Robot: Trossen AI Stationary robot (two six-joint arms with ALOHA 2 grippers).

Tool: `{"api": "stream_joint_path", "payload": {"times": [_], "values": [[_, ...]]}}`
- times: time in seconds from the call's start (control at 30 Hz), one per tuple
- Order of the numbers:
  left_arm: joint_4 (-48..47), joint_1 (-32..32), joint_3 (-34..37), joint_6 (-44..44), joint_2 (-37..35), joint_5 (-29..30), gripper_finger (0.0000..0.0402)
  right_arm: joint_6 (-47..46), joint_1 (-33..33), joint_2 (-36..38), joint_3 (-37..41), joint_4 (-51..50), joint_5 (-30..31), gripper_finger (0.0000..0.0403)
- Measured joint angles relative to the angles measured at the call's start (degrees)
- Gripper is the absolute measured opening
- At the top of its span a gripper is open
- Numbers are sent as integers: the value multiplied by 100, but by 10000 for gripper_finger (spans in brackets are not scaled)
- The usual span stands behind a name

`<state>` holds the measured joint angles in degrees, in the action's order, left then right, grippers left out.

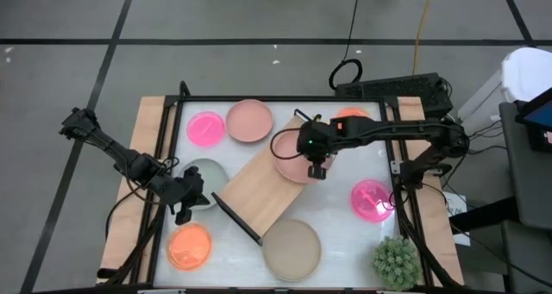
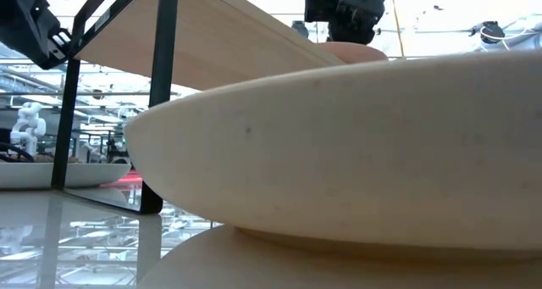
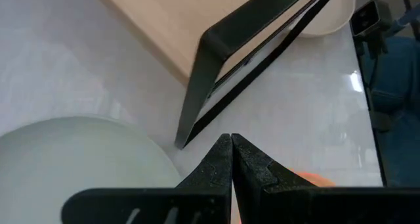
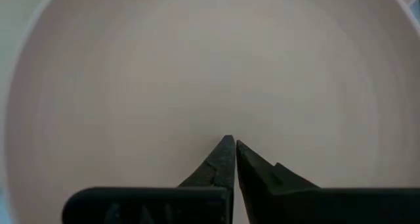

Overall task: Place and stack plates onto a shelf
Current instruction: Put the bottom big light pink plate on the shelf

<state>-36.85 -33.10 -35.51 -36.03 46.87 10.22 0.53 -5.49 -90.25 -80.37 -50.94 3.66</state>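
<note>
The light-wood shelf lies slantwise mid-table on black frame ends. A dusty pink plate rests on its far right part, overhanging the edge. My right gripper is shut and points down over this plate's inside. My left gripper is shut, raised by the near edge of the pale grey plate, between that plate and the shelf's near frame end. A beige plate lies near the table's front and fills the low view. My right gripper points its shut fingers down at the middle of the dusty pink plate's inside. I cannot tell whether the tips touch it. My left gripper touches nothing.
On the table lie a second dusty pink plate and a neon pink plate at the far side. An orange plate lies near left, another far right. A neon pink plate and a spiky green plant sit right.
</note>
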Motion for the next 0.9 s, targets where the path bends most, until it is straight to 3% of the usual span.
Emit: {"api": "stream_joint_path", "payload": {"times": [0.43,0.9], "values": [[62,0,0,124,0,0,3,125,-40,-116,0,222,101,0],[9,0,0,-19,0,0,4,-129,224,585,28,351,79,0]]}}
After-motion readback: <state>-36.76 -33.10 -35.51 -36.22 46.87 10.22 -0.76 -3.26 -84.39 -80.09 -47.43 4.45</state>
